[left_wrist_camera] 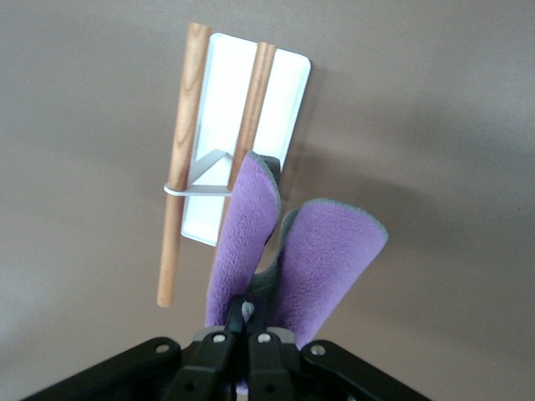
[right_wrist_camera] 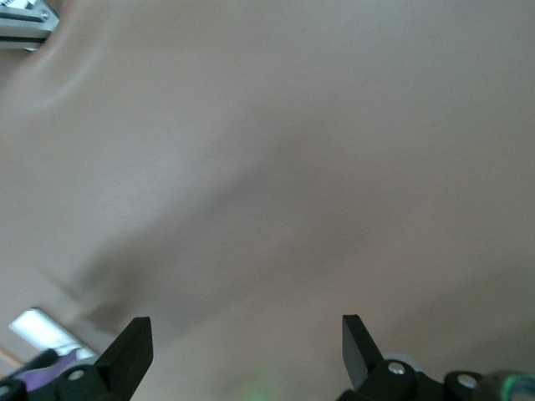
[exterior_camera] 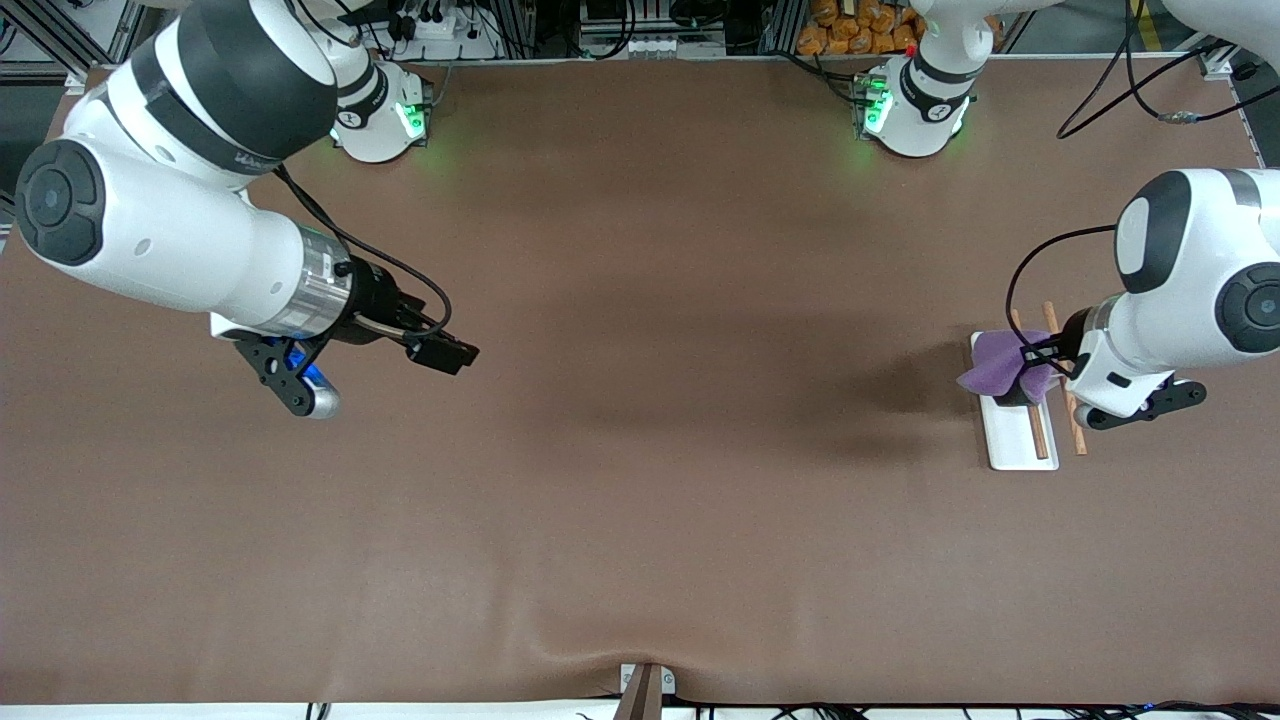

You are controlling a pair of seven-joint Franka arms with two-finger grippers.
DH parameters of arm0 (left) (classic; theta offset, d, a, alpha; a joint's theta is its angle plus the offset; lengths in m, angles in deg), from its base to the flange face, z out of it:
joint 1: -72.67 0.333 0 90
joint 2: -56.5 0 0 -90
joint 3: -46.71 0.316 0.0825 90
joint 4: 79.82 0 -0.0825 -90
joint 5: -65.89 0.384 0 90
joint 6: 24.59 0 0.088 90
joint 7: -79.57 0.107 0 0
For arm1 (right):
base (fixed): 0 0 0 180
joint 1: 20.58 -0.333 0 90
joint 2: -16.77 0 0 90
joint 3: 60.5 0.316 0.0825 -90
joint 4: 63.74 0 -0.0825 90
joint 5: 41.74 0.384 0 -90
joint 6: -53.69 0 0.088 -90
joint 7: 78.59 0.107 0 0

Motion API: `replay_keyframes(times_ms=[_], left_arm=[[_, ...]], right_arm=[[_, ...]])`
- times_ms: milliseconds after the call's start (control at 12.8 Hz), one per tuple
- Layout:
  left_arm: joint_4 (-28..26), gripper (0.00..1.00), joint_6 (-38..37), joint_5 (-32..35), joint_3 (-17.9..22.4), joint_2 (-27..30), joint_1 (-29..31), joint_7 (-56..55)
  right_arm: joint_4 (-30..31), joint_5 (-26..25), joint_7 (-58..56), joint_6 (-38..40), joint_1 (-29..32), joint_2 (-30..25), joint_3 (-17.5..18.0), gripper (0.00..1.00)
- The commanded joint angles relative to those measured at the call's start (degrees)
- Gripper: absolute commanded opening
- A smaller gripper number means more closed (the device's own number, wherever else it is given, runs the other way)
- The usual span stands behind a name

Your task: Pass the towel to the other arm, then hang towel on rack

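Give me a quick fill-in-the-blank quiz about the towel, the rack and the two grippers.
1. The left gripper is shut on the ____.
2. The towel hangs over the ____.
3. The right gripper is ____ and holds nothing.
4. The rack has two wooden ____.

Missing words: towel; rack; open; rods

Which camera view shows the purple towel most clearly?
The left wrist view: the towel hangs folded from the shut left gripper over the rack. The front view shows it small, partly hidden. The right wrist view shows only a purple bit.
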Motion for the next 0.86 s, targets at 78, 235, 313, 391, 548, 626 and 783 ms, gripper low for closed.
replay_keyframes(times_ms=[78,235,313,391,548,626,783], left_arm=[[-2.0,0.00,1.5,-0.2,-0.8,1.8,3.8,5.1],[-1.9,0.00,2.2,-1.3,-0.7,1.6,5.0,7.5],[-1.8,0.00,2.4,-1.6,-0.7,1.5,6.1,8.7],[-1.8,0.00,3.0,-2.2,-0.7,1.3,6.4,10.4],[-1.8,0.00,3.7,-2.6,-0.7,0.8,8.7,13.5],[-1.8,0.00,4.0,-3.7,-0.6,0.8,9.2,15.6],[-1.7,0.00,4.8,-4.1,-0.6,-0.3,11.3,18.9]], right_arm=[[3.0,-5.6,-9.7,2.1,1.5,-3.2,0.7,1.00],[3.0,-6.7,-15.6,3.6,3.6,-3.4,0.7,1.00],[3.0,-6.7,-17.6,3.7,4.7,-3.7,0.7,1.00],[3.0,-6.8,-20.4,3.8,6.1,-3.8,0.6,1.00],[4.0,-8.0,-28.9,4.9,9.8,-4.4,0.7,1.00],[5.5,-8.2,-32.6,4.7,11.0,-5.7,0.7,1.00],[7.8,-9.6,-35.4,4.3,12.2,-7.0,0.7,1.00]])
